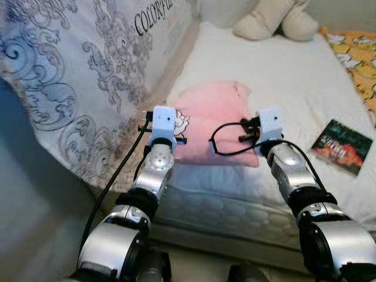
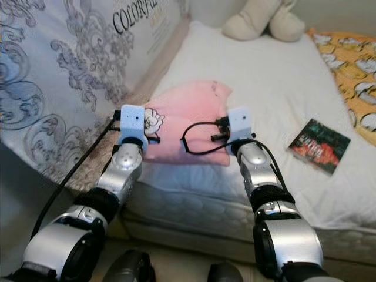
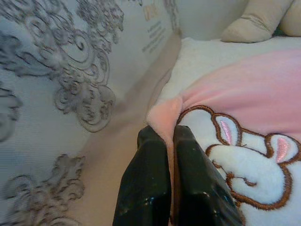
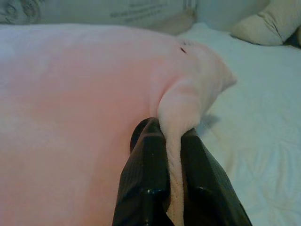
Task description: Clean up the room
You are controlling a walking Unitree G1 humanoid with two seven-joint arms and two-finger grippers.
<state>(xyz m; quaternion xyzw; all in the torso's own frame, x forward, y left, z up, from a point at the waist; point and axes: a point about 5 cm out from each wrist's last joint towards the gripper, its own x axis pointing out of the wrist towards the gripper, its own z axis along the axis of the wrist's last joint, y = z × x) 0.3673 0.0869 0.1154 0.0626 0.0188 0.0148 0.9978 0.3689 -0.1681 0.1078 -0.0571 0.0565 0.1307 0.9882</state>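
Observation:
A pink pillow (image 1: 214,111) with a white embroidered animal patch (image 3: 244,165) lies on the white mattress (image 1: 294,82). My left gripper (image 3: 170,136) is shut on the pillow's near left corner, by the mattress edge. On the near right side, my right gripper (image 4: 170,134) is shut on a pinched fold of the same pink pillow (image 4: 70,94). In the eye views both wrists, with their blue-white camera blocks, reach forward over the bed's front edge.
A dark book (image 1: 342,146) lies on the mattress to the right. A beige plush toy (image 1: 276,20) sits at the far end. An orange patterned cloth (image 1: 358,59) covers the right side. A patterned grey bumper wall (image 1: 76,76) stands along the left.

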